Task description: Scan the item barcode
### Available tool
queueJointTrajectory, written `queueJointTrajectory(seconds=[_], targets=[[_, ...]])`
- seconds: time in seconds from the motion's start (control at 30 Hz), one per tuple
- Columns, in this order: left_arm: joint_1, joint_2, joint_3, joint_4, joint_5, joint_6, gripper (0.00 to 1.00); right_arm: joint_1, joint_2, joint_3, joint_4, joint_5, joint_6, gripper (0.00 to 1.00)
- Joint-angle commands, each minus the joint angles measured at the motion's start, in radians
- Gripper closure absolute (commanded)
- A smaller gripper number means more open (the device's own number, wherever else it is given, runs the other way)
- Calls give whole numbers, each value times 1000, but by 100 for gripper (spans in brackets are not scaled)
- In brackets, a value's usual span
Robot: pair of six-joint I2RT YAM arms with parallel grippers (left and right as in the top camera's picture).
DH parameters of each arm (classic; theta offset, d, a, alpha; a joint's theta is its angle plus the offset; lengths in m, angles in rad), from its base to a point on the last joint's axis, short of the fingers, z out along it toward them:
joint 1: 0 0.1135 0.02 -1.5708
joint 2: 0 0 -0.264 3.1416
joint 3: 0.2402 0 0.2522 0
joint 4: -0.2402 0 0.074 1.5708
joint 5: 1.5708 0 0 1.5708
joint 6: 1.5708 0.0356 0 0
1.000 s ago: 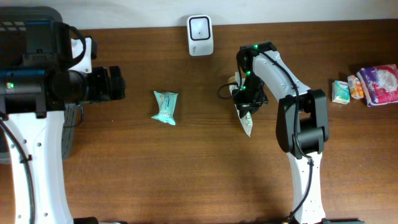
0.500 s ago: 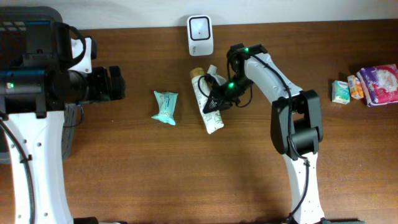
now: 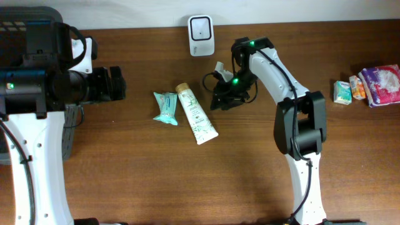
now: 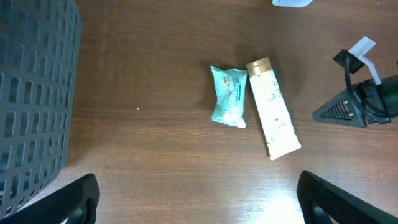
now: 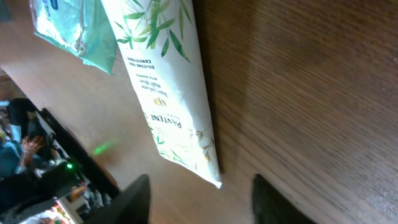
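1. The table (image 3: 187,181) is dark brown wood with a visible grain. It fills most of the overhead view, and a pale strip runs along the top edge behind it.
2. The tube (image 3: 197,114), white with green leaf print and a gold cap, lies flat at centre frame, cap toward the top. A teal packet (image 3: 166,107) lies just to its left.
3. The scanner (image 3: 201,35), a small white box, stands at the top centre on the table's far edge.
4. The right gripper (image 3: 211,92) hangs just right of the tube, its jaws partly apart and holding nothing.
5. The left gripper (image 3: 115,84), at the left of the frame, has its jaws spread wide and is empty.
6. A dark slatted basket (image 4: 31,93) fills the left of the left wrist view.
7. Small coloured packs (image 3: 381,84) sit at the right edge.
8. Beyond the table edge, in the lower left of the right wrist view, the room is dim and blurred.
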Motion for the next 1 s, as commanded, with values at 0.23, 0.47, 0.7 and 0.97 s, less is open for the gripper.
queueJointTrajectory(seconds=[0.23,0.47,0.7,0.97], targets=[[-2,-3,2,2,10,12,1,314,-11,19,135,764,376,58],[-2,-3,2,2,10,12,1,417,-11,19,217,752,421,58],[-2,-3,2,2,10,12,1,321,-11,19,199,766,420,65],[-2,-3,2,2,10,12,1,191,-17,25,183,522,419,71]])
